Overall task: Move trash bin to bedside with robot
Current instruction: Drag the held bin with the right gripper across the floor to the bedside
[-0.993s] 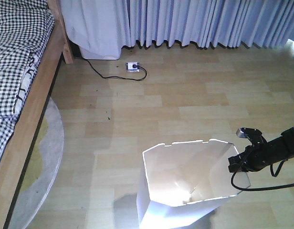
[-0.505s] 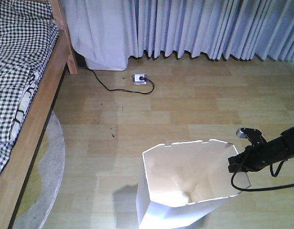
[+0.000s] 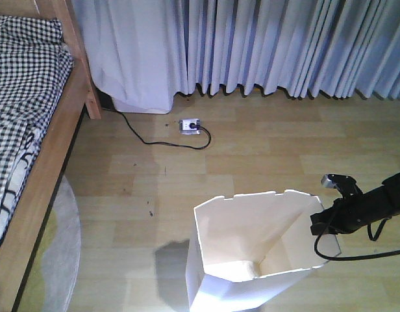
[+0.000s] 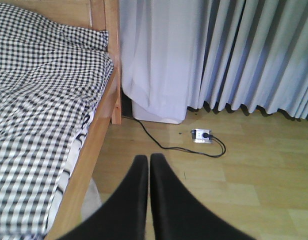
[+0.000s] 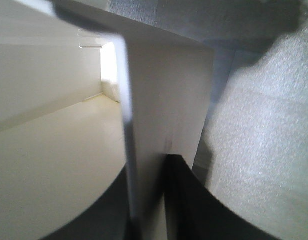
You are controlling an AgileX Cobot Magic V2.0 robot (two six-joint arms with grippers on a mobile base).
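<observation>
room: bedroom seen from the front view; wood floor [image 3: 265, 149], pale curtains [image 3: 284, 45] across top of frame, bed [image 3: 31, 97] w/ black-and-white checked bedding down the left edge.
trash bin [image 3: 252, 227]: white, angular rim, held tilted off the floor at lower centre of frame, well apart from the bed.
right gripper [image 3: 319, 226]: at the bin's right rim. Wrist view shows black fingers [image 5: 186, 200] either side of the thin bin wall, clamped on it.
left gripper [image 4: 149, 162]: pinched together w/ nothing in it, pointing twd the bed's far corner post.
change: vs 1 s ago, the wall socket [image 3: 189, 124] and curtain hems sit lower in frame and more curtain shows. Bin and right arm keep the same spot in frame.
meaning: prob. the base is rolling and the bin travels w/ it, so the grip is holding. Bedside not reached yet; the bin needs to end up further left.
</observation>
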